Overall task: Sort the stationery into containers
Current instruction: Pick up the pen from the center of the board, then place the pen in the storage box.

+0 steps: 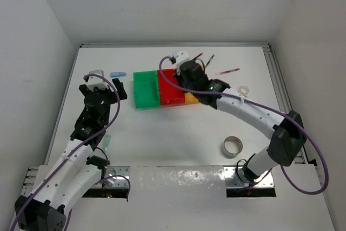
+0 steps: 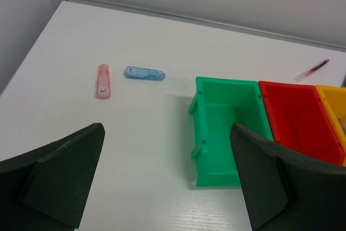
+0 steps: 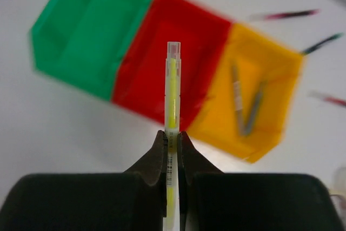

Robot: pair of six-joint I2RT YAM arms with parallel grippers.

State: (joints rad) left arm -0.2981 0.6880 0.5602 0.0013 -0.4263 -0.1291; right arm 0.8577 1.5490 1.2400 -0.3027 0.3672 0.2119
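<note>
The containers stand joined in a row: a green bin [image 1: 145, 89], a red bin [image 1: 168, 87] and a yellow-orange bin [image 1: 190, 98]. My right gripper [image 3: 172, 136] is shut on a pale yellow pen [image 3: 172, 85], held above the bins, roughly over the red bin [image 3: 162, 52] and the yellow bin [image 3: 254, 96]. Two grey pens [image 3: 246, 106] lie in the yellow bin. My left gripper [image 2: 166, 133] hangs open and empty over the table, left of the green bin [image 2: 227, 128]. A pink piece [image 2: 102, 81] and a blue piece [image 2: 145, 73] lie on the table beyond it.
Three thin pens, among them a red one [image 1: 227, 71] and a dark one [image 1: 209, 59], lie behind the bins. A beige tape roll [image 1: 233, 146] stands at the front right, and a small pale ring [image 1: 244, 90] lies right of the bins. A green piece [image 1: 107, 142] rests beside the left arm.
</note>
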